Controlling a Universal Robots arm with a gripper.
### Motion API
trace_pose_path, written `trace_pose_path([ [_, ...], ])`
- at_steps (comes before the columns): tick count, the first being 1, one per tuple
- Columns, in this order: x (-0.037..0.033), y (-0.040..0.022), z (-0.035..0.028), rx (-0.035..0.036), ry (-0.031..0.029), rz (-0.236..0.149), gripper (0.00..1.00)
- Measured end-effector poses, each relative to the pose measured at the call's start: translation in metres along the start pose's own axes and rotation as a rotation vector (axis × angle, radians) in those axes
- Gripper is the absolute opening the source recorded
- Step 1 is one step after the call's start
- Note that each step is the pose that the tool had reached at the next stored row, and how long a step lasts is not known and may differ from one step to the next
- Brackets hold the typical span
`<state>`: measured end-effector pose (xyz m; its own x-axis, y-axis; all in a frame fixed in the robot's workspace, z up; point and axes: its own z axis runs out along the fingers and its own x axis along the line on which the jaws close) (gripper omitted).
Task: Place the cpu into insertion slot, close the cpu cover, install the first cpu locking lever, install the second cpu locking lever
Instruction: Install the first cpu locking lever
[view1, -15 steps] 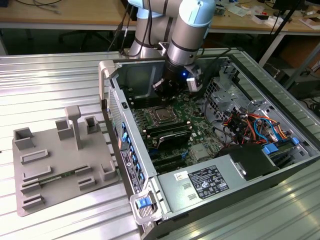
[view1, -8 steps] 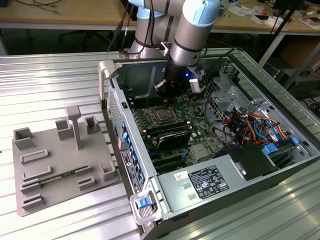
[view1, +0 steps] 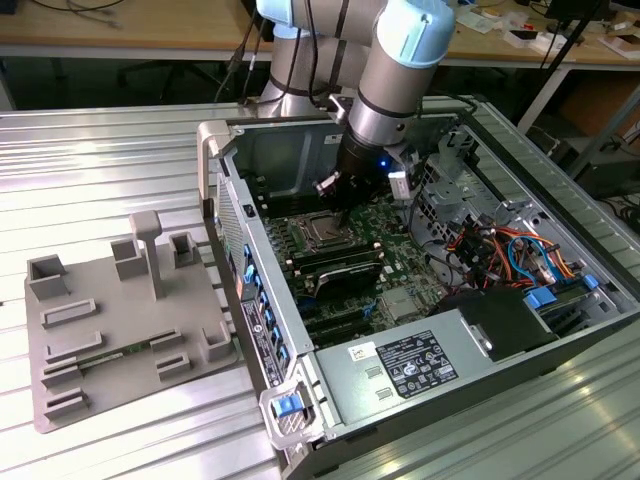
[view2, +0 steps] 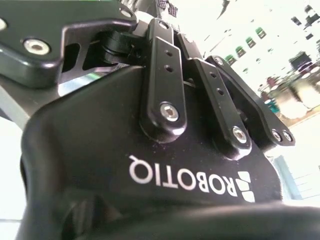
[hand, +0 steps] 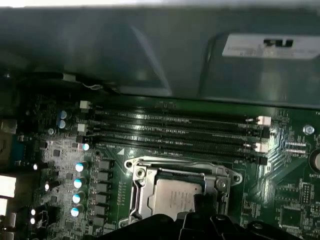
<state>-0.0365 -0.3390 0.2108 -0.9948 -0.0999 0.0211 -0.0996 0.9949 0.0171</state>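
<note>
A: Where does the cpu stand?

B: In the first wrist view it lies flat in the insertion slot, and the cpu cover looks folded down around it, its frame ringing the silver top. In the exterior view the end effector hangs right over that socket, inside the open computer case on the ribbed table.

A: Are its fingers spread or pinched?

B: Pinched, though the first wrist view catches just a dark edge of it beside the chip, and the second wrist view looks at the linkage from behind, not the tips.

A: What might go wrong?

B: Probably the locking levers. If one is pushed sideways rather than under its catch, it could slip and spring back, or scrape the green board. The memory slots sit just beside the socket, so a drifting arm could knock them. Pressing on a cover not fully seated could load the chip unevenly.
</note>
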Motion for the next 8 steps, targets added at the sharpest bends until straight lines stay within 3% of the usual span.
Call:
trace_pose_path([
  [3,0.0004,-0.0055,-0.0022,0.0,0.0001,0.0,0.11],
  [8,0.0008,-0.0057,-0.0193,0.0,0.0,0.0,0.11],
])
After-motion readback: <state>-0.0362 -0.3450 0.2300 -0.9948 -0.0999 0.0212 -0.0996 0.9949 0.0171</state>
